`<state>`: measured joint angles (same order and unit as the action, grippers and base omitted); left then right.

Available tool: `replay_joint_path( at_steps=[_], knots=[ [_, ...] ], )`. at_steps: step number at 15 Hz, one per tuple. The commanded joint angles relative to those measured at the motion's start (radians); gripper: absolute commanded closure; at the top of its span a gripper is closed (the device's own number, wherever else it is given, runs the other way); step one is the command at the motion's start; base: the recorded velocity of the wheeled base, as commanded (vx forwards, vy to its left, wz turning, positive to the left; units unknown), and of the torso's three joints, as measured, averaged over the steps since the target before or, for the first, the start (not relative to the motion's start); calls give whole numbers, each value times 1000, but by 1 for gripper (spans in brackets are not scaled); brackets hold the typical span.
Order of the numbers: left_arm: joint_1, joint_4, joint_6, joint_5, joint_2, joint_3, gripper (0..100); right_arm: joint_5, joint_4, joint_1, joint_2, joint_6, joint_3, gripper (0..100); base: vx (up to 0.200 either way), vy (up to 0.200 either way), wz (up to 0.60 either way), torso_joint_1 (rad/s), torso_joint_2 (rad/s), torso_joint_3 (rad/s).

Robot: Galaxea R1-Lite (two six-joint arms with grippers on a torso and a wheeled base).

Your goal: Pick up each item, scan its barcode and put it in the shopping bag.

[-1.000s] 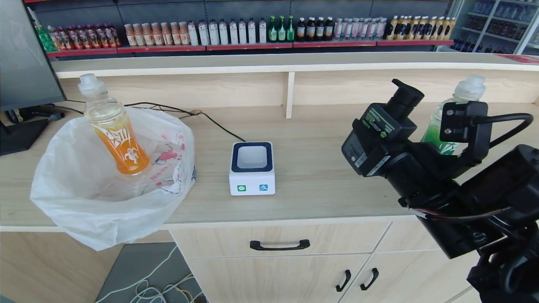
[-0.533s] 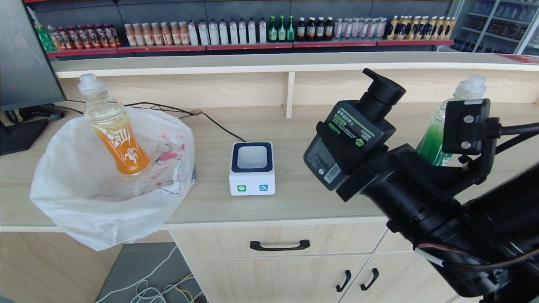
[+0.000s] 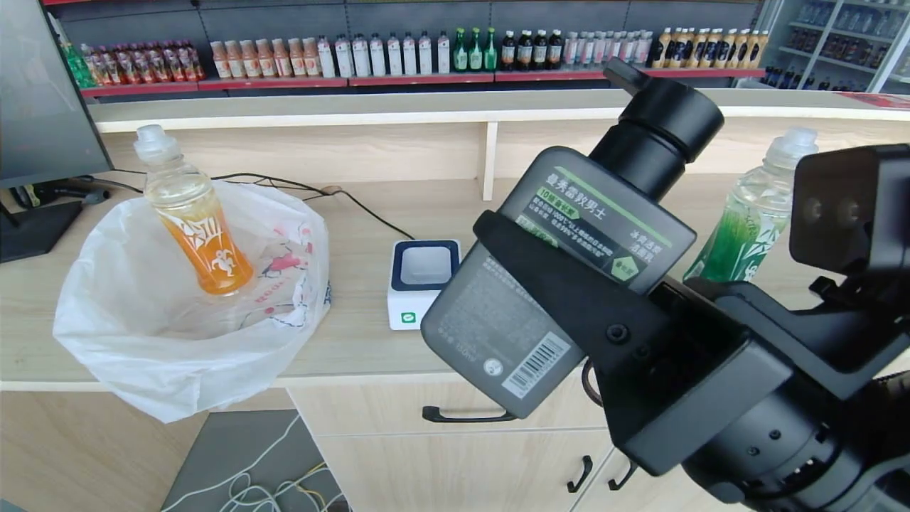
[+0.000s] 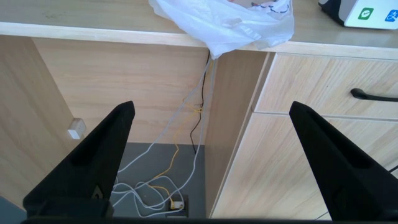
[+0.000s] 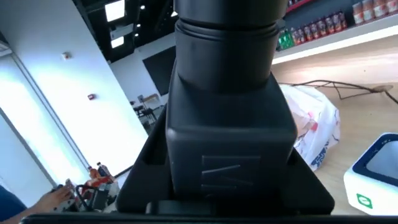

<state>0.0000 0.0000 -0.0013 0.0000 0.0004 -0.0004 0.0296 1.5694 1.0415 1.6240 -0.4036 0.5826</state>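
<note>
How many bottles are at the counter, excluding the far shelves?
3: orange drink bottle in the shopping bag, green drink bottle on the counter, dark bottle in right gripper. The bag may hide others.

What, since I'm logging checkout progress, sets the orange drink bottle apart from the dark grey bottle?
The orange drink bottle stands leaning in the shopping bag; the dark grey bottle is held aloft in the right hand. The orange drink bottle is slim and clear with a pale cap; the dark grey bottle is opaque and boxy with a black cap. Both are capped and tilted.
</note>
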Motion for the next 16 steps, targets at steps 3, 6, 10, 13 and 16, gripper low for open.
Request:
replay_joint_path(
  at_steps=[3,6,10,13,16],
  knots=[
    [0,0,0,0,0,0,0,0,1,-11,0,-144,-9,100,0,0,0,0,0,0],
    [0,0,0,0,0,0,0,59,1,-12,0,-162,-10,100,0,0,0,0,0,0],
    [0,0,0,0,0,0,0,61,1,-17,-6,-193,-6,100,0,0,0,0,0,0],
    [0,0,0,0,0,0,0,66,1,-23,-4,-195,-3,100,0,0,0,0,0,0],
    [0,0,0,0,0,0,0,66,1,-23,-4,-192,-4,100,0,0,0,0,0,0]
  ],
)
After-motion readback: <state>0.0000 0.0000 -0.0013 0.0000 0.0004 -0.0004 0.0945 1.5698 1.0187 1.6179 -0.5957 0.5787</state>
